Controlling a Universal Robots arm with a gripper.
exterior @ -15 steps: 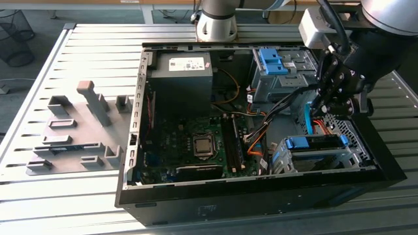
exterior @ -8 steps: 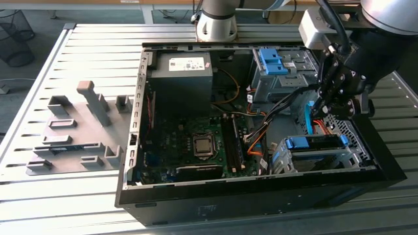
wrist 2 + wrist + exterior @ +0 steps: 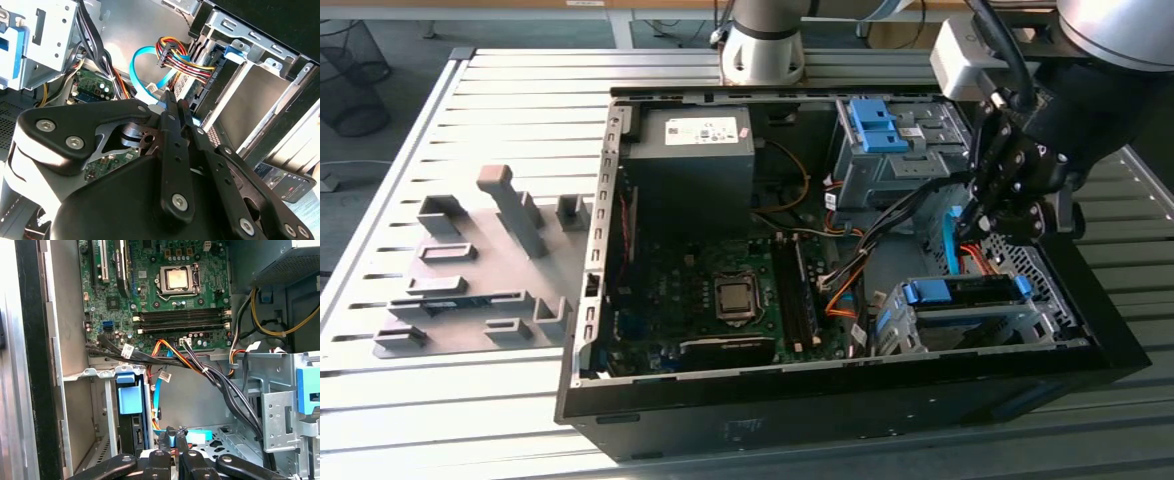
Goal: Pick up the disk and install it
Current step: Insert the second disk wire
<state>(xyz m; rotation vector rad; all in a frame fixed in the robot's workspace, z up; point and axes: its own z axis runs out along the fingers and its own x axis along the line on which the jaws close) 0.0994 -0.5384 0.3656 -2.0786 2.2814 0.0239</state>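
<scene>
A slatted grey metal table (image 3: 494, 110) carries an open black desktop computer case (image 3: 720, 420) lying on its side, its green motherboard (image 3: 720, 300) exposed. Everything here is placed from that case. Outside it, toward the exterior view's left, a group of grey plastic fixture blocks (image 3: 480, 270) stands on the slats. Inside the case, at its far end, sits the large grey power supply box (image 3: 694, 150), and next to that an upright silver drive cage with blue plastic brackets (image 3: 881, 130).

At the case's near corner on the exterior view's right, the silver hard drive with blue plastic rails and handle (image 3: 961, 292) lies seated in a low metal bay (image 3: 907, 335); in the first wrist view the disk (image 3: 131, 400) shows inside the same bay, its blue handle outward.

The black gripper (image 3: 994, 215) on the dark arm hangs inside the case just above that bay, among a light blue flat data cable (image 3: 142, 62) and a bundle of coloured power wires (image 3: 182, 60). In both wrist views its fingers (image 3: 172, 125) stand drawn close together, nipping the blue cable's end (image 3: 172, 436).
</scene>
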